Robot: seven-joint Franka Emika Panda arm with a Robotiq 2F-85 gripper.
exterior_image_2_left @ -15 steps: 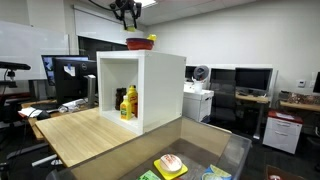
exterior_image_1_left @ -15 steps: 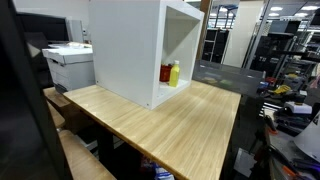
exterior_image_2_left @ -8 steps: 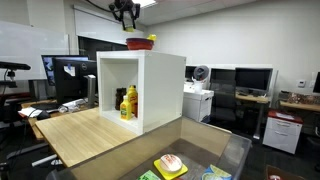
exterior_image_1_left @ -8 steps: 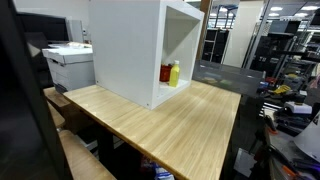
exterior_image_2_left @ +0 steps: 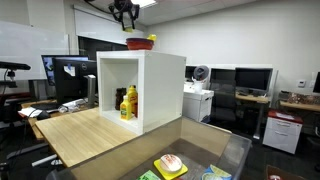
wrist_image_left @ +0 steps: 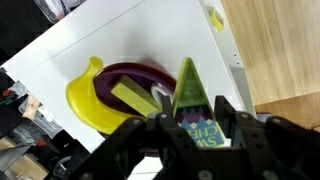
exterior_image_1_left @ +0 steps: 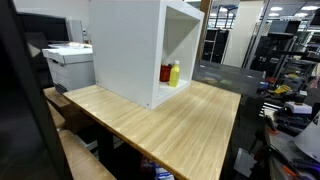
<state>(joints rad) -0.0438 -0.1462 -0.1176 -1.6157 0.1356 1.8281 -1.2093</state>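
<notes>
Our jaws are clamped on a green packet (wrist_image_left: 190, 92), which sticks out past their tips. Just beyond the packet, below the jaws, a dark red bowl (wrist_image_left: 142, 76) holding a yellow-green block (wrist_image_left: 134, 98) sits on top of a white cabinet (exterior_image_2_left: 162, 75), a curved yellow piece (wrist_image_left: 84, 102) at its rim; the cabinet stands on the table (exterior_image_2_left: 80, 138)

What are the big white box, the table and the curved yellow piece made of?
White box: probably painted or laminated board, with smooth matte faces. Table: wood or wood-look laminate, showing pale grain lines. Curved yellow piece: likely plastic, with a smooth, even colour.
</notes>
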